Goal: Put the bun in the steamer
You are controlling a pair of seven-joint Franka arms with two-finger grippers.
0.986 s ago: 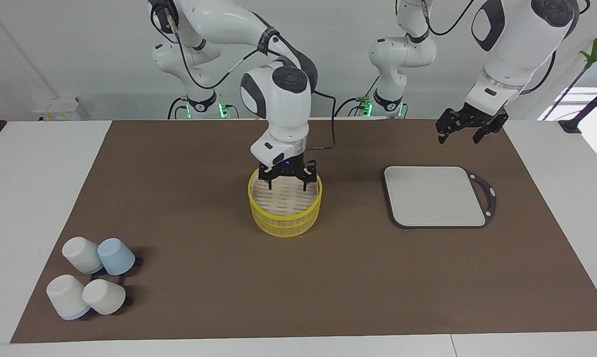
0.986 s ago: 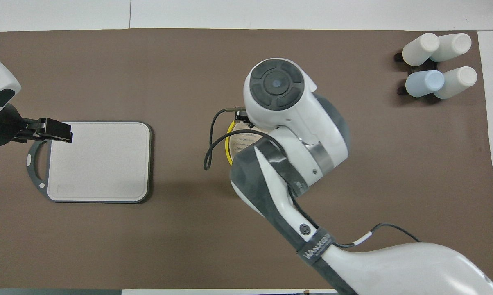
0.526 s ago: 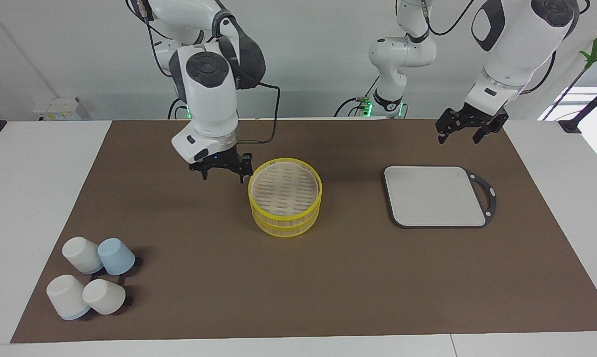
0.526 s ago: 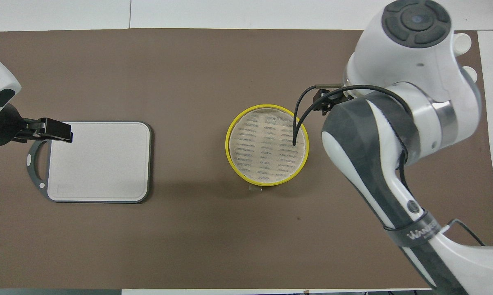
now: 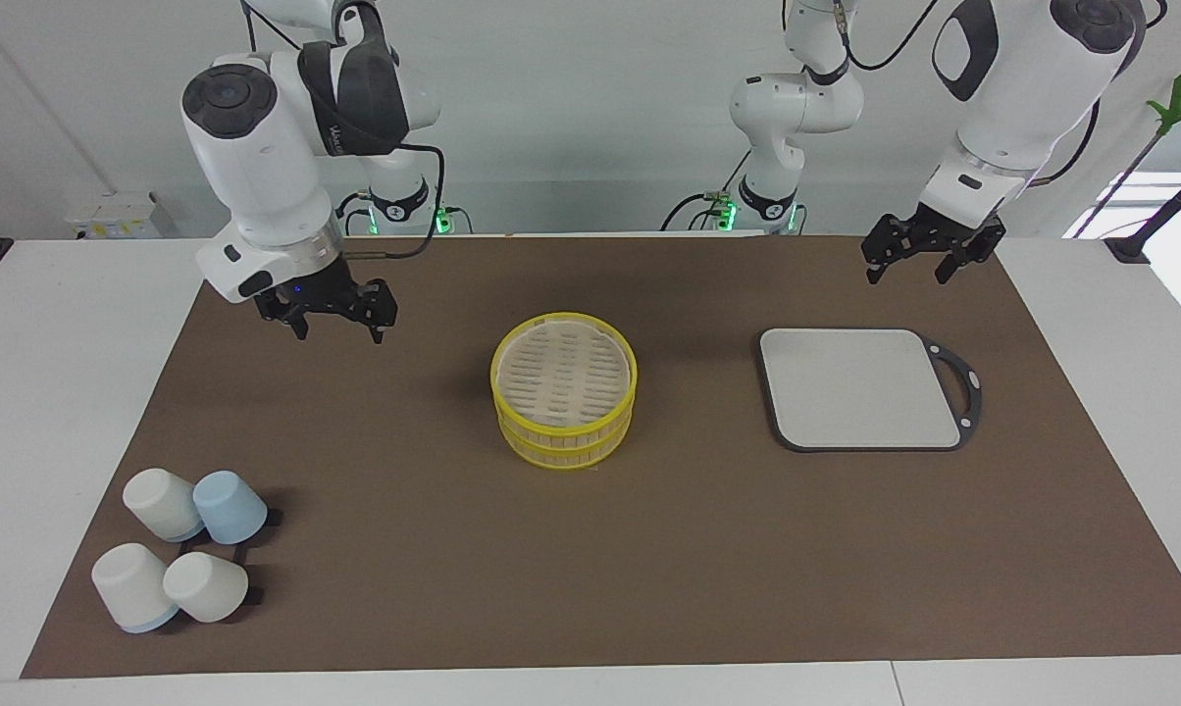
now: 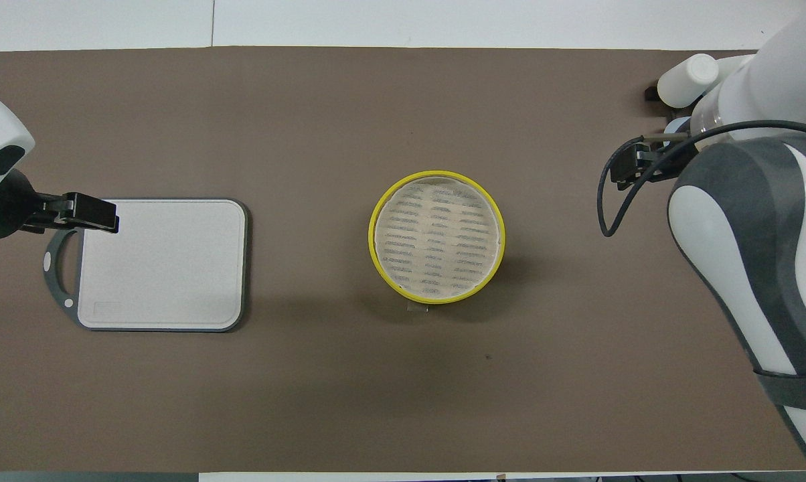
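- Searching both views, no bun is found; the steamer (image 5: 564,436) stands mid-mat, and its pale slotted top lies level with the rim.
- A bun that is hidden or missing could go unnoticed, since placement cannot be confirmed.
- The right gripper (image 5: 338,331) is spread wide and empty over the mat (image 5: 708,549). The left gripper (image 5: 906,277) is likewise open and empty, beside the cutting board (image 5: 860,387).

Open mat (image 5: 404,549) around steamer (image 5: 563,402), cups (image 5: 183,554) crowding one corner

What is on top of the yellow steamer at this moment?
A pale lid with rows of dark slots covers the steamer, fitting inside its yellow rim. Nothing rests on the lid. The inside of the steamer is covered, so whether a bun is there cannot be seen.
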